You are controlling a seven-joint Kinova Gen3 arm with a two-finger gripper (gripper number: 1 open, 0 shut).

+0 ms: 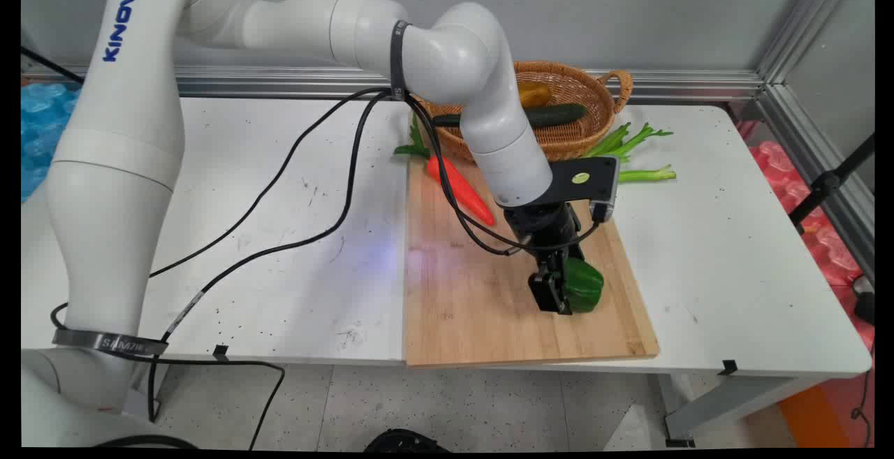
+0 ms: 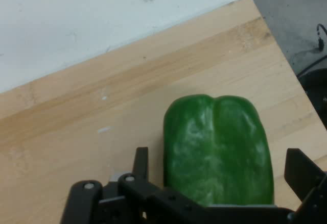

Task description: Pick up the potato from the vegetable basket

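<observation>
The pincer [image 1: 559, 291] is down low over the near right part of a wooden cutting board [image 1: 475, 305] that lies on the white tabletop [image 1: 733, 249], with its near edge at the tabletop's near edge. Between its two fingers sits a green bell pepper [image 1: 585, 286], resting on the board. In the hand view the pepper [image 2: 217, 150] fills the gap between the fingers, with one finger [image 2: 140, 163] just beside its left flank and the other [image 2: 301, 170] standing a little off its right flank, so the pincer is spread wide around the pepper; whether either finger actually touches the skin cannot be told. From the main view the pepper shows on the right of the black fingers, partly hidden by them. On the far left part of the board lies an orange-red carrot [image 1: 461, 186], slanted, with its green top toward the far left, well apart from the pepper. Beyond the board's far edge stands a wicker basket [image 1: 594, 89] with a handle on its right side; a dark green cucumber [image 1: 559, 115] lies in it, along with a yellowish thing partly hidden by the arm. Green onion stalks [image 1: 642, 158] lie on the tabletop just right of the basket, near the board's far right corner. Black cables hang from the arm and trail across the left half of the tabletop.
</observation>
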